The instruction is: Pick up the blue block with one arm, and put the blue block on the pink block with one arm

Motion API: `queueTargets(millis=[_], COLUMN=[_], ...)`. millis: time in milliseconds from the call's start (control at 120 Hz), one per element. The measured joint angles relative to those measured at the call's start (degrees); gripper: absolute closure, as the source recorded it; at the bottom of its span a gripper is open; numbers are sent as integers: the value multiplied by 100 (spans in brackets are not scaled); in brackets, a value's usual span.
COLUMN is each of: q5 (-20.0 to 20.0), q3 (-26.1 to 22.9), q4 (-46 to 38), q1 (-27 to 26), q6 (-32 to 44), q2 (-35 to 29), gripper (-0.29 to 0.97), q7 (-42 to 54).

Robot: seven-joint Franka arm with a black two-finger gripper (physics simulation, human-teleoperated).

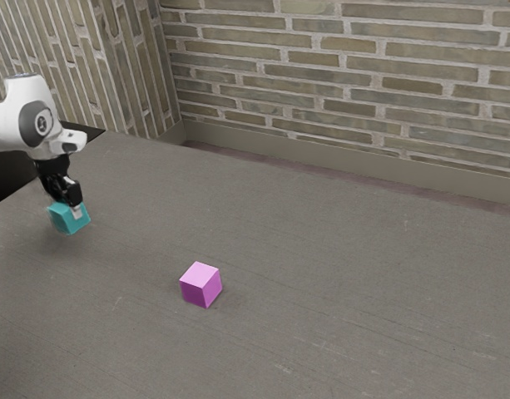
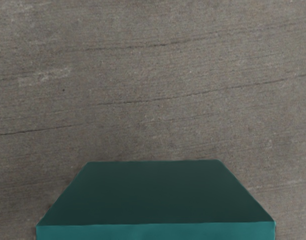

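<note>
While the gripper (image 1: 72, 203) grips the blue block (image 1: 66, 221) between its two black fingers, the block hangs tilted at the exterior view's left, near the table's (image 1: 338, 266) edge. It is well apart from the pink block (image 1: 200, 284), which rests on the grey tabletop. The exterior view adds the brick walls (image 1: 363, 75) behind. The wrist view gives the held block's dark side face just under the hand, over scratched tabletop.

Exterior view: raised at one side, looking down across the table (image 1: 338, 274) toward the brick walls (image 1: 346, 75), far back.
Wrist view: just above the blue block (image 2: 153, 192), facing straight down, very near.
Shared: that block and the table beneath.
</note>
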Motion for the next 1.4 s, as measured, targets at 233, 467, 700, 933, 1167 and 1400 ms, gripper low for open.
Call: queueTargets(millis=[233, 467, 700, 933, 1167, 1400], q5=[352, 683, 471, 50, 57, 232], q3=[-772, -1264, -1507, -1954, -2103, -2186], q4=[-824, -1116, -2062, -2626, -2732, -2734], q1=[-586, -1046, -1034, -1058, -1055, -1087], q6=[197, 243, 22, 183, 581, 919], q2=[-873, -1054, -1773, -1929, -1830, -1740], gripper=[39, 39, 37, 36, 36, 35], q7=[-910, -2239, -3947, -5329, -6184, -6521])
